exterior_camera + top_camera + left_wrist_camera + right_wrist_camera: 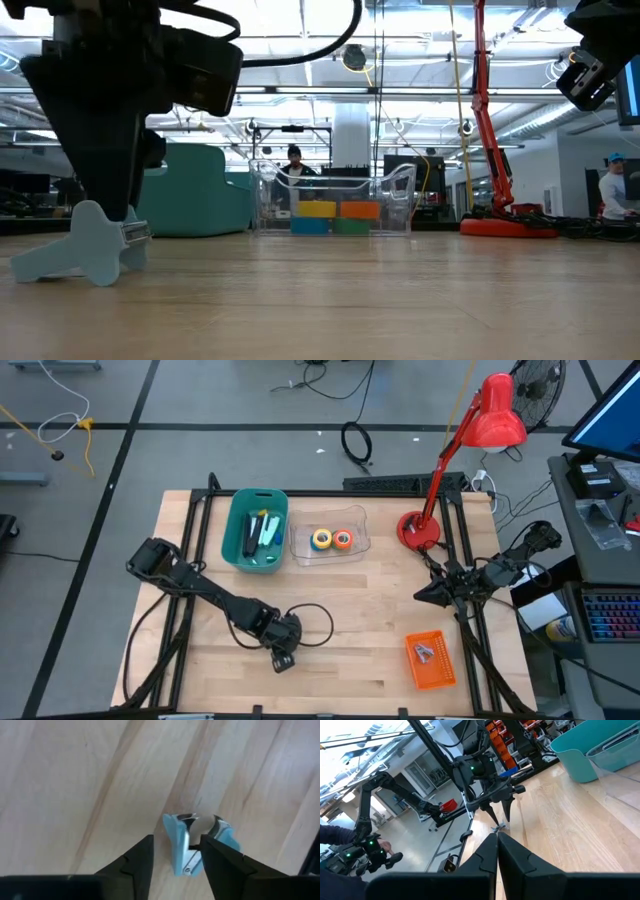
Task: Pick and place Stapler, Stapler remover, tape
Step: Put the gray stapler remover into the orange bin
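Pale-blue staple remover (192, 842) sits on the wooden worktop (370, 610), left end effector (176, 862) straddling it, fingers apart. Right end effector (497, 851) hovers pinched closed.

Grey floor (250, 400), bright ceiling lights (420, 15)

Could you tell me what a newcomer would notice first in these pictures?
Probably the red desk lamp arching over the table's far right corner, then the left gripper poised, jaws apart, around a pale blue staple remover lying on the wood near the front edge. The coloured tape rolls in the clear tray also stand out.
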Controlling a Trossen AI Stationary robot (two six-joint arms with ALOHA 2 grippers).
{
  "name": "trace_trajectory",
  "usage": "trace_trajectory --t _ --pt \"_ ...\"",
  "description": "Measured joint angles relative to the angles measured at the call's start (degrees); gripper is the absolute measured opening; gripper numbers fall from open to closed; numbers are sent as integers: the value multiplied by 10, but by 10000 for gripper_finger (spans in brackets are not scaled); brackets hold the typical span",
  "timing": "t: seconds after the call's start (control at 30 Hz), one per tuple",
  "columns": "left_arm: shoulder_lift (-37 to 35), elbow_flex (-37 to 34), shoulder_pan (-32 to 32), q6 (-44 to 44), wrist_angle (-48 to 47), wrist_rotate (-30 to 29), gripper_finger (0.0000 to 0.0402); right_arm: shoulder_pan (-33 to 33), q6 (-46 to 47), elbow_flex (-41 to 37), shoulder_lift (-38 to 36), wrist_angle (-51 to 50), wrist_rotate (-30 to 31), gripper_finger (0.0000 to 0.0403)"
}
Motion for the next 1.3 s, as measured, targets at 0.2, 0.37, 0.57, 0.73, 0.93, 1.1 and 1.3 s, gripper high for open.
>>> trace_trajectory --t 0.2,0.37,0.57,0.73,0.93,1.1,1.3 --pt "-2 0 0 12 -1 -9 123 0 2 0 0 0 0 4" --pt "-2 0 0 21 0 -21 99 0 2 0 0 0 0 4" --pt "5 0 -7 28 5 -31 80 0 2 0 0 0 0 4" --pt "8 1 -7 35 6 -33 55 0 1 0 0 0 0 4" --pt "9 1 -7 39 6 -30 9 0 0 0 0 0 0 4" --pt "9 1 -6 39 7 -28 7 0 0 0 0 0 0 4" --pt "9 1 3 38 6 -6 4 0 0 0 0 0 0 4"
